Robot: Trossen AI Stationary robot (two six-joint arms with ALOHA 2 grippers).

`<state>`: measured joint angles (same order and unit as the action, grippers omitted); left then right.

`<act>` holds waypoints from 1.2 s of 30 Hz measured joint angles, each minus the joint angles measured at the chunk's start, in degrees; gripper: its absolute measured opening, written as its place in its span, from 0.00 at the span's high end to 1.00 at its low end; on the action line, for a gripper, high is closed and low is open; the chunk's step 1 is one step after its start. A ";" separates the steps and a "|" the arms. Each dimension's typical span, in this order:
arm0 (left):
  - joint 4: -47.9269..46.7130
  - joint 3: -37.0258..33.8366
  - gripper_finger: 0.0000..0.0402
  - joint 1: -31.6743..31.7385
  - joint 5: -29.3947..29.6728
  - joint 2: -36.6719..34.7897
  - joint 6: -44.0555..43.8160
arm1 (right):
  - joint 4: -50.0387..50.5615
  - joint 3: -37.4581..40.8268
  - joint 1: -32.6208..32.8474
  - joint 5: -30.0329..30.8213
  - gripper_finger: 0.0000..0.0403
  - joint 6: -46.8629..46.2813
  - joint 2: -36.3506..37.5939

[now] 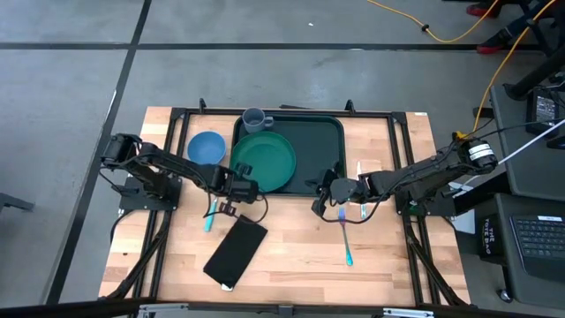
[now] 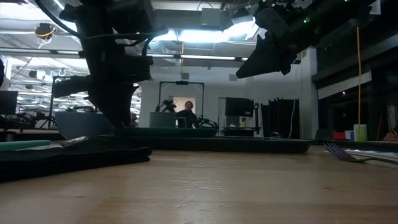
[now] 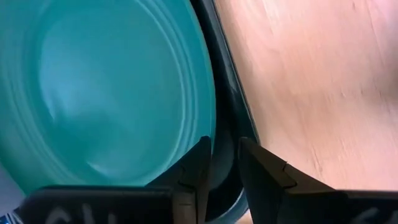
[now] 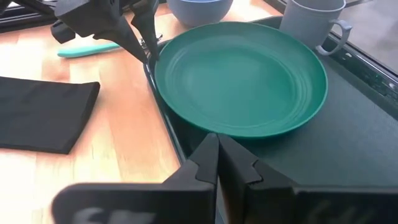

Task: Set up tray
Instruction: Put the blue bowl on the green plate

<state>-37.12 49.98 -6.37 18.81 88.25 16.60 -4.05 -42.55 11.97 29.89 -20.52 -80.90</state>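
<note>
We're looking at the tray sitting at the table's far edge, centred, long axis running left-right across the tabletop. The plate is lying in its left half, overhanging the tray's near-left rim; the mug is standing at the tray's far-left corner and the bowl just outside its left edge. Key relation: the left gripper is sitting right at the plate's near-left rim, where plate and tray edge meet, so it's the nearer arm for the plate and we're judging any next nudge as going away from it, toward tray centre. In the left wrist view its fingers are standing a bit apart, straddling the plate rim w/ gaps showing, not pinching it as far as we're seeing. The right gripper is hanging over the tray's near edge, toward its right end, fingers pressed together, holding nothing. A fork is lying on the table toward the near-right, a black cloth near-left, a teal handle beside it; which utensil that is we're not making out. The low view is mostly arm silhouettes, so contact w/ the rim is staying unclear.
</note>
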 joint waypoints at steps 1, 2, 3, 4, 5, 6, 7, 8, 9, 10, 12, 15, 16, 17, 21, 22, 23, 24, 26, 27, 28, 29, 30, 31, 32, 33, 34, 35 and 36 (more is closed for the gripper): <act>-0.42 0.00 0.81 -0.25 0.02 -0.19 0.01 | 0.02 -0.01 0.00 0.00 0.96 0.01 0.00; -0.62 0.00 0.81 -0.52 0.02 -0.46 0.00 | 0.02 0.01 0.00 0.02 0.95 0.01 0.00; -0.49 0.00 0.81 -0.79 0.02 -0.81 0.00 | 0.00 0.01 0.00 0.02 0.95 0.02 0.00; -0.49 0.00 0.81 -1.07 -0.02 -1.26 -0.02 | 0.02 0.01 0.00 0.02 0.94 0.01 0.00; -0.49 0.02 0.81 -1.32 -0.08 -1.75 -0.38 | 0.02 0.01 -0.01 0.02 0.94 0.03 0.00; -0.59 0.21 0.81 -1.58 -0.20 -2.24 -0.92 | 0.01 0.00 -0.02 0.02 0.93 0.03 0.00; -0.64 0.46 0.81 -1.82 -0.29 -2.81 -1.43 | 0.02 0.01 -0.02 0.02 0.93 0.04 0.00; -0.66 0.77 0.81 -2.05 -0.35 -3.52 -1.88 | 0.01 0.00 -0.02 0.04 0.93 0.07 0.00; -0.67 1.09 0.81 -2.29 -0.33 -4.28 -2.32 | 0.01 -0.01 -0.02 0.04 0.93 0.20 0.00; -0.74 1.38 0.81 -2.44 -0.35 -5.15 -2.53 | 0.00 -0.01 -0.02 0.03 0.93 0.23 0.00; -1.06 1.56 0.80 -2.65 -0.31 -6.91 -2.58 | 0.02 0.01 -0.02 0.04 0.93 0.25 0.00; -1.87 1.61 0.80 -2.59 -0.02 -10.00 -3.42 | 0.02 -0.01 -0.02 0.04 0.93 1.01 0.00; -2.14 1.64 0.80 -2.49 0.83 -10.89 -4.58 | 0.02 -0.01 -0.02 0.03 0.93 1.29 0.00; -2.78 1.64 0.80 -2.45 2.02 -11.73 -5.99 | 0.03 -0.01 -0.02 0.04 0.93 1.42 0.00; -6.51 1.64 0.80 -1.98 7.02 -15.00 -12.50 | 0.09 -0.01 -0.02 0.04 0.93 1.59 0.00; -7.60 1.64 0.80 -1.87 7.35 -15.61 -13.84 | 0.09 -0.01 -0.02 0.04 0.93 1.72 0.00; -8.46 1.64 0.80 -1.73 7.38 -16.24 -15.04 | 0.09 -0.01 -0.02 0.04 0.93 1.73 0.00; -9.16 1.64 0.80 -1.64 7.36 -16.73 -16.39 | 0.11 -0.01 -0.02 0.04 0.93 1.73 0.00; -10.18 1.64 0.80 -1.34 7.25 -17.45 -19.01 | 0.09 -0.01 -0.02 0.04 0.93 1.68 0.00; -10.80 1.64 0.79 -1.16 7.30 -17.66 -20.21 | 0.09 -0.01 -0.02 0.04 0.93 1.67 0.00; -11.21 1.64 0.78 -0.91 7.32 -17.82 -21.32 | 0.09 -0.01 -0.02 0.04 0.93 1.67 0.00; -11.90 1.64 0.78 -0.57 7.48 -18.02 -22.81 | 0.09 -0.01 -0.02 0.04 0.93 1.65 0.00; -12.82 1.64 0.77 -0.09 7.82 -18.13 -24.90 | 0.09 -0.01 -0.02 0.04 0.93 1.61 0.00; -13.84 1.65 0.76 0.42 8.05 -18.16 -26.99 | 0.09 -0.01 -0.02 0.04 0.93 1.60 0.00; -14.99 1.65 0.76 1.09 7.97 -18.14 -28.44 | 0.09 -0.01 -0.02 0.06 0.93 1.57 0.00; -16.36 1.66 0.75 1.83 7.49 -18.14 -29.45 | 0.09 -0.01 -0.02 0.06 0.93 1.56 0.00; -17.69 1.66 0.75 2.54 6.68 -18.14 -30.33 | 0.08 -0.01 -0.02 0.07 0.93 1.54 0.00; -18.82 1.66 0.74 3.24 5.58 -18.14 -31.57 | 0.07 -0.01 -0.02 0.07 0.93 1.56 0.00; -19.83 1.66 0.74 4.00 4.19 -18.14 -32.73 | 0.07 -0.01 -0.02 0.07 0.93 1.54 0.00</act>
<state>-56.95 51.64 -2.37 23.00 70.11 -16.13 -3.99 -42.57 11.94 29.95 -18.98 -80.90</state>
